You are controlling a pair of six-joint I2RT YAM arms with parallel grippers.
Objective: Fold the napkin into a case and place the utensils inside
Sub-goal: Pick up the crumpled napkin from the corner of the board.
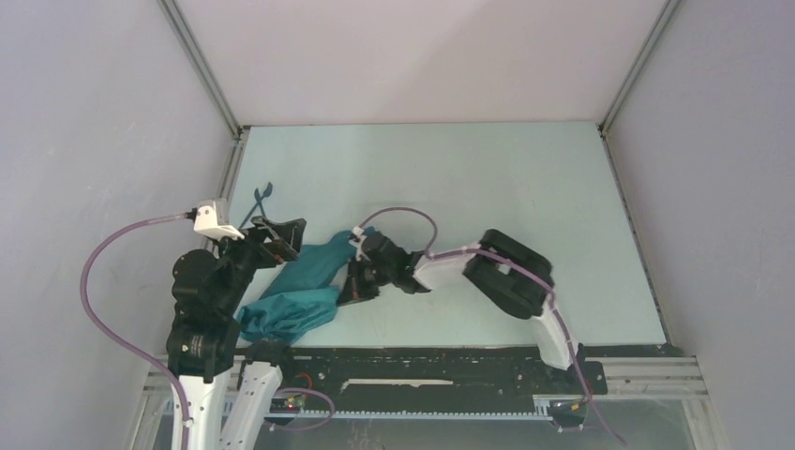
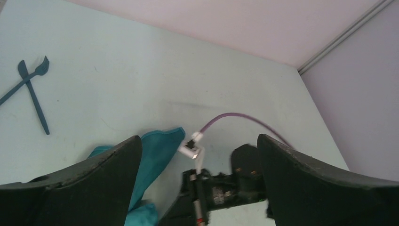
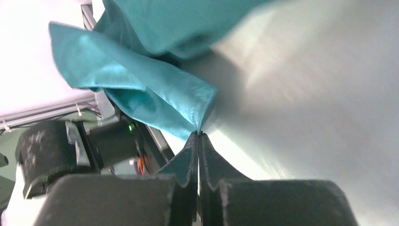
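Right gripper [image 3: 198, 136] pinched tight on a corner of the teal napkin [image 3: 141, 89], cloth crumpled on the table [image 1: 469, 178], left gripper [image 2: 198, 141] spread wide and empty just left of the napkin, two dark utensils [image 2: 28, 84] crossed beyond the napkin's left side

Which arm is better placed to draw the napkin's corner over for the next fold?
Right. The right gripper is shut on a corner of the teal napkin, so it can pull straight away. The left gripper is open beside the cloth, holding nothing.
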